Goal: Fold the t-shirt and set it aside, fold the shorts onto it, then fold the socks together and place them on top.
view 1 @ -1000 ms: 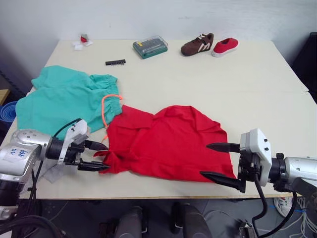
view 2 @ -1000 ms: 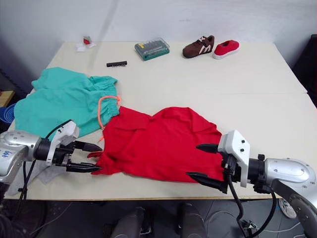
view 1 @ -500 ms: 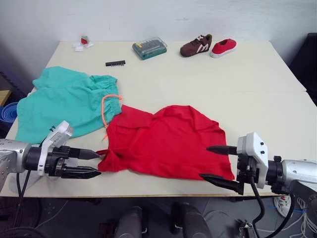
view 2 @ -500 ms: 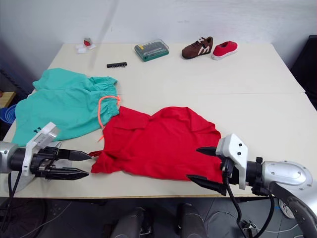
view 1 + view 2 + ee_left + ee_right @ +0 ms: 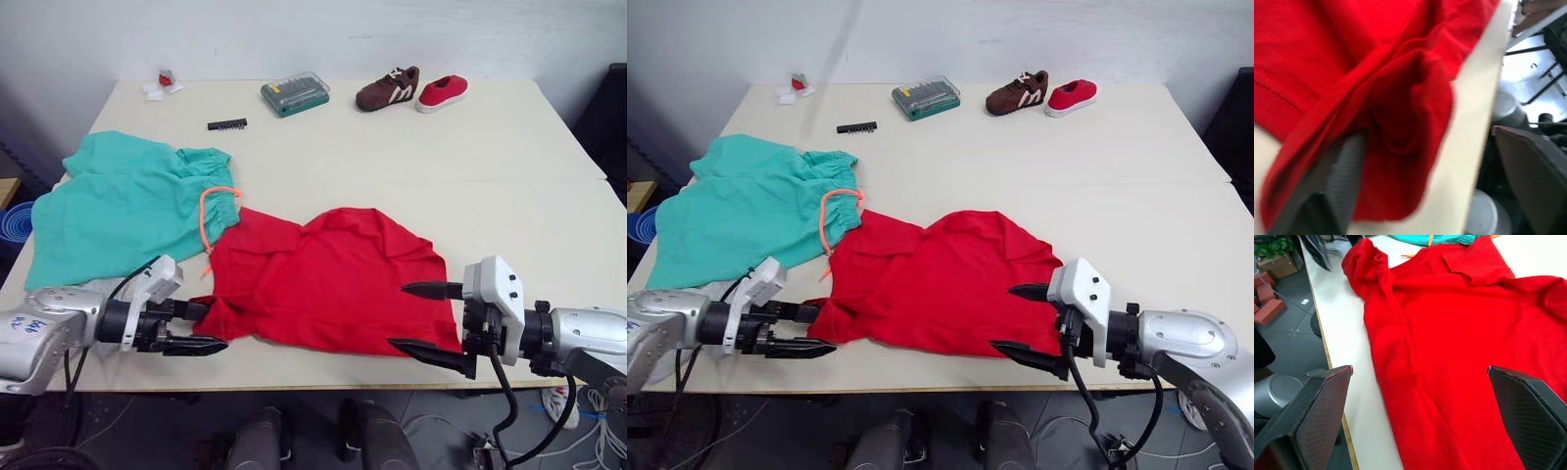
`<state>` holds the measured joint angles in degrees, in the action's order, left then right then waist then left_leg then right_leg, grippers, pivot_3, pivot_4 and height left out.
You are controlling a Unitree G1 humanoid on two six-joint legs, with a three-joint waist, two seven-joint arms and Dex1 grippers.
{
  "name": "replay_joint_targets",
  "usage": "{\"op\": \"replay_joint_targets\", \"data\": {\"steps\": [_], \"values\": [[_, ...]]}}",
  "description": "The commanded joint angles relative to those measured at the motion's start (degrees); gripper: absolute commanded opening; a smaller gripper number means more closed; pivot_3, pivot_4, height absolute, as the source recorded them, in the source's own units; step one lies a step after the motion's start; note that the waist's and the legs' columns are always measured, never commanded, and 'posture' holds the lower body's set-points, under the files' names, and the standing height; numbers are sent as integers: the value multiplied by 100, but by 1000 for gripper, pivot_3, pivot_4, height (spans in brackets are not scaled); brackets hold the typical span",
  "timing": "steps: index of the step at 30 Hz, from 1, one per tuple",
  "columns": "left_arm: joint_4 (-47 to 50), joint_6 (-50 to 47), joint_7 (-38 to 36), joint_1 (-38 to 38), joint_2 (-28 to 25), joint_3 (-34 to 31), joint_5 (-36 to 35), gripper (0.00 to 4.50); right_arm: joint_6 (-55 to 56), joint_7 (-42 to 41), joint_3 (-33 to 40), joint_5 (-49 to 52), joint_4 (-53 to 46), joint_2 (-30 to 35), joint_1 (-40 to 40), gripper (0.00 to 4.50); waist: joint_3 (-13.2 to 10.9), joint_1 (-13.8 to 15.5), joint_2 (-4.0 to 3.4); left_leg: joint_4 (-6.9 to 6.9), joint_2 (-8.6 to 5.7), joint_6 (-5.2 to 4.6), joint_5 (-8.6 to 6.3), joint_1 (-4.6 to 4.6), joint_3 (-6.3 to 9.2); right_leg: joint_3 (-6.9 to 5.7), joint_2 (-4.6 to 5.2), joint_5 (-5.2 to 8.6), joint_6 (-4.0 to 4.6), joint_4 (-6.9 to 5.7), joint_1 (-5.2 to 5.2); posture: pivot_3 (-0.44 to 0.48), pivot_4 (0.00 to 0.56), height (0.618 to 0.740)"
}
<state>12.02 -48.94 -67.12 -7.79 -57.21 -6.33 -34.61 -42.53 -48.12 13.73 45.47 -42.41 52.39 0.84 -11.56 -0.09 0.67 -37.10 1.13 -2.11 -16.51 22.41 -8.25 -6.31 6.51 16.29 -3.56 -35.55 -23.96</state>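
Observation:
The red t-shirt [image 5: 333, 279] lies rumpled and spread near the table's front edge. My left gripper [image 5: 201, 328] is open at its left corner, and the bunched red cloth [image 5: 1400, 98] lies over one finger [image 5: 1347, 171]. My right gripper [image 5: 423, 321] is open, its two fingers straddling the shirt's near right corner [image 5: 1459, 333]. The teal shorts [image 5: 127, 206] with the orange drawstring [image 5: 211, 211] lie flat to the left, touching the shirt. A sliver of the light grey socks [image 5: 93, 287] shows behind my left arm.
Along the table's far side are a green bit-set case [image 5: 296, 94], a black bit strip [image 5: 227, 124], a brown shoe [image 5: 389, 88], a small red shoe [image 5: 442, 91] and a small red-and-white item [image 5: 164, 81]. Both grippers hover at the front edge of the table [image 5: 323, 377].
My left gripper has moved right, back onto the shirt's left corner, which now lies between its fingers. The right gripper has stayed at the shirt's right corner.

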Motion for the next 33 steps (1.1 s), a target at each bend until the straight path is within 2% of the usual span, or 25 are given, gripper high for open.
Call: {"op": "replay_joint_targets", "data": {"steps": [1, 10, 13, 19, 22, 27, 33], "values": [[-144, 105, -188, 132, -152, -275, -91, 2902, 163, -58, 7, -82, -38, 17, 70, 4500, 0, -5, 0, 1, 0, 0, 0, 0, 0, 0, 0, 0, 0, 0, 0, 0, 150, 740], [-1003, 616, -690, 602, -474, -608, 69, 32, 346, -141, -90, -323, -5, -35, 269, 4500, 0, -3, 0, 2, 0, -3, -3, 2, 0, 1, 0, 1, 2, 2, -6, 0, 150, 740], [-1008, 611, -689, 580, -445, -631, -1, 32, 410, -157, -129, -374, 24, -31, 302, 4500, 0, 0, 0, 4, 2, -19, -13, 4, 0, 1, 0, 2, 4, 2, -9, 0, 150, 740], [-407, 126, -519, 322, -356, -644, -428, 32, 446, -150, -169, -426, 58, -17, 276, 4500, 0, 7, 0, 2, 1, -10, -8, 14, 0, 2, 3, 2, 3, 4, -14, 0, 150, 740], [-342, 180, -506, 174, -310, -597, -435, 597, 458, -160, -146, -444, 71, 28, 303, 4500, 0, 2, 0, 3, 1, -2, -4, 14, 0, 1, 3, 1, 2, 4, -15, 0, 150, 740], [-424, -165, -351, -32, -229, -585, -564, 2130, 435, -140, -106, -408, 61, 31, 316, 4500, 0, -8, 0, 2, 1, 0, -2, 13, -3, 1, 2, 1, 2, -2, -17, 0, 150, 740], [-310, -104, -178, -57, -79, -151, -292, 2130, 401, -68, -112, -375, 47, -4, 288, 4500, 0, 5, 0, -1, -1, -1, -1, 13, -3, 2, 2, -1, -1, -2, -16, 0, 150, 740]]}}
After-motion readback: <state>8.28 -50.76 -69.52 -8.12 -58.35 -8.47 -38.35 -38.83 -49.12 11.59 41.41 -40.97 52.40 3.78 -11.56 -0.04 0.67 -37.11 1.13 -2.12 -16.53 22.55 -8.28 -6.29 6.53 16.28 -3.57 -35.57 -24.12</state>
